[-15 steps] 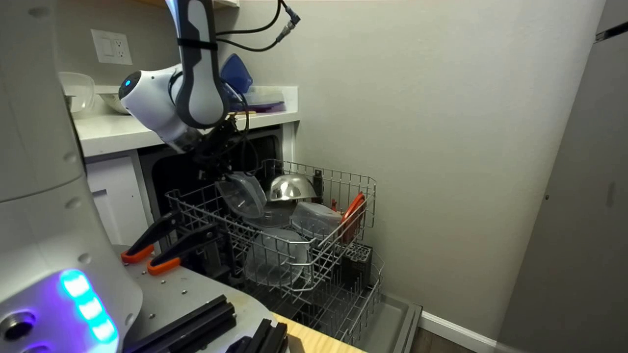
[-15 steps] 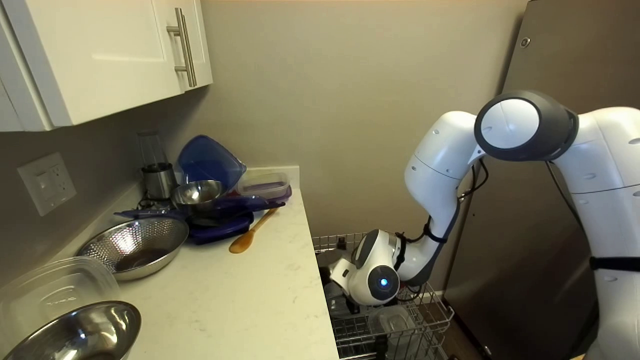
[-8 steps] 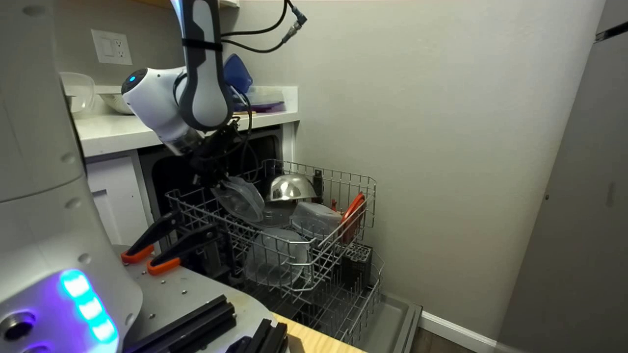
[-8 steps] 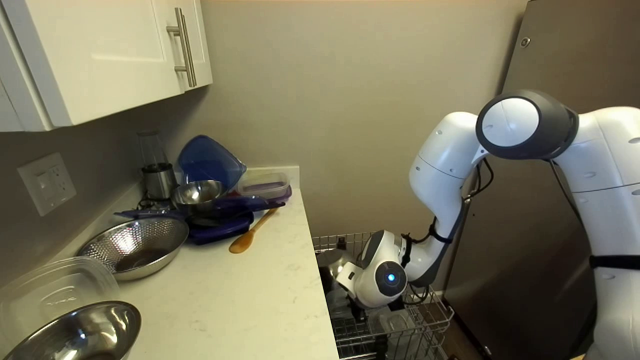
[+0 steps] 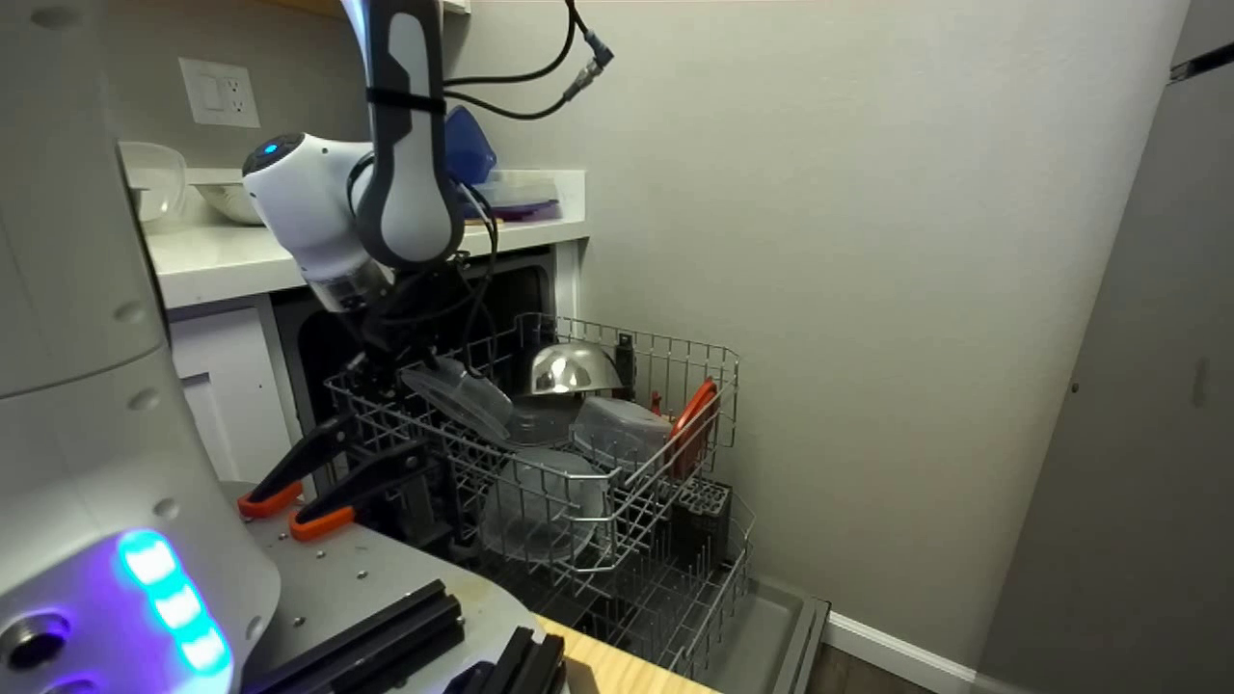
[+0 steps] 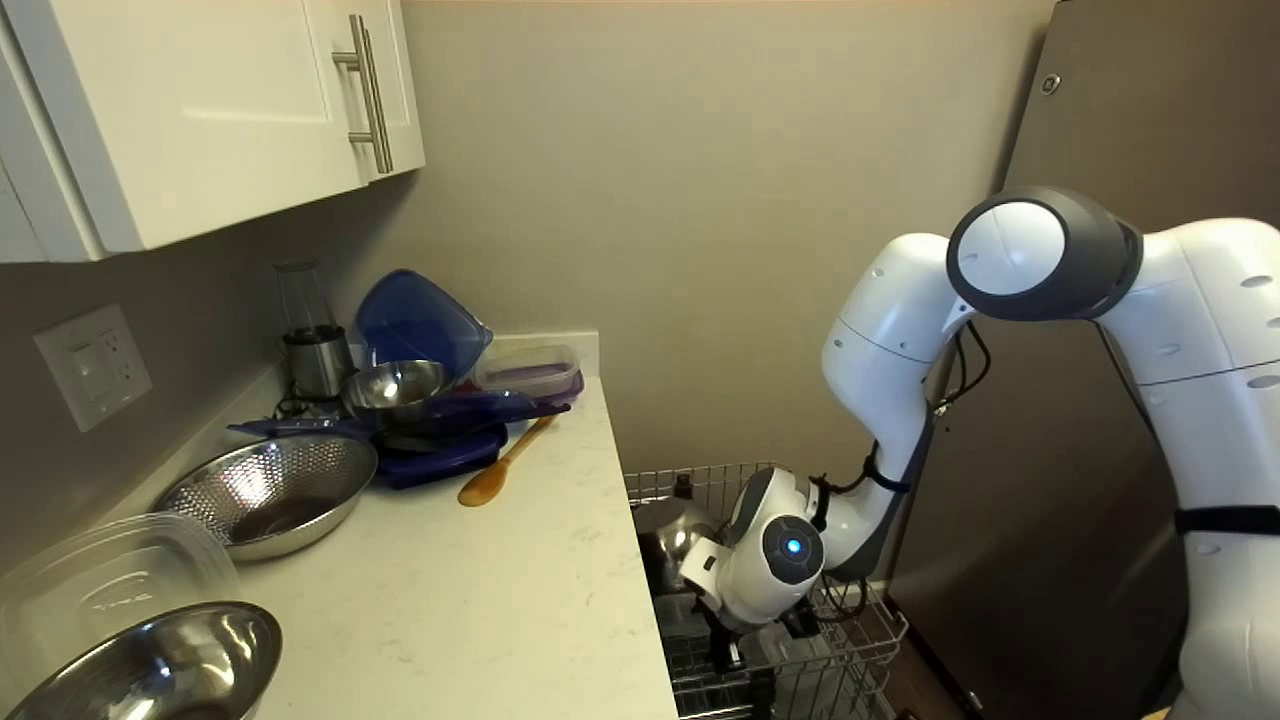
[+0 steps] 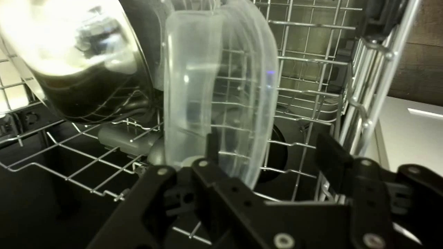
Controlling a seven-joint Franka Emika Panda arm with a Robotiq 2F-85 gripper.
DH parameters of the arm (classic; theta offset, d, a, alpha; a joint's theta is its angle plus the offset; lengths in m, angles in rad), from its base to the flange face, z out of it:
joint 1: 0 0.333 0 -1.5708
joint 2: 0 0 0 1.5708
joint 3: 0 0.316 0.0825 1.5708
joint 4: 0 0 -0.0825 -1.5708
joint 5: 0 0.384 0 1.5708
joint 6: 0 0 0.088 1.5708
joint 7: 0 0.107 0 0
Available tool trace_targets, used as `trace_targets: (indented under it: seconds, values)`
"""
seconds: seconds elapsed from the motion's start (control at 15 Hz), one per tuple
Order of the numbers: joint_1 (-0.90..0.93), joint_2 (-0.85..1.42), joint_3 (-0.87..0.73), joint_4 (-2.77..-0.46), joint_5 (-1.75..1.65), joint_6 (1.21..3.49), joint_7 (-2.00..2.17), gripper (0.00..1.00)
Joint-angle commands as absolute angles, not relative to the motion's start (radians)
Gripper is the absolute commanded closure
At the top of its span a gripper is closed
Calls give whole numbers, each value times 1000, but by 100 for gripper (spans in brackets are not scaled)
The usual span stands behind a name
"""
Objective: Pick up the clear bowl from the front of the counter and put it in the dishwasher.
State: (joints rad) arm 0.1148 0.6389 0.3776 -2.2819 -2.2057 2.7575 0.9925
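Note:
The clear bowl [image 7: 192, 79] stands on its side in the wrist view, its rim towards the right; in an exterior view the clear bowl [image 5: 463, 400] leans in the upper rack [image 5: 590, 476] of the dishwasher [image 5: 762, 636]. My gripper [image 7: 268, 141] has its jaws spread wide. The left finger [image 7: 212, 148] overlaps the bowl's side; whether it touches cannot be told. The right finger [image 7: 332, 155] is apart from the bowl, with a gap before the rim. The counter [image 5: 222, 260] lies above and behind the arm.
An upturned steel bowl [image 7: 104, 83] sits beside the clear bowl. Another clear container [image 5: 622, 429] and a red item [image 5: 694, 414] are in the rack. Orange-tipped clamps [image 5: 323, 520] stand close by. A colander [image 6: 275, 490] and a wooden spoon [image 6: 490, 483] lie on the counter.
My gripper has spread its jaws and let go of the clear bowl, drawing down and towards the rack's near corner. The bowl has tipped over further in the rack.

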Motion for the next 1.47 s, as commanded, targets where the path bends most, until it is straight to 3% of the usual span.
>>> trace_targets:
  seconds: [0.0,1.4]
  values:
    - [58,632,398,-2299,-2198,2825,909,1]
    - [80,311,337,-2476,-1996,2880,741,0]
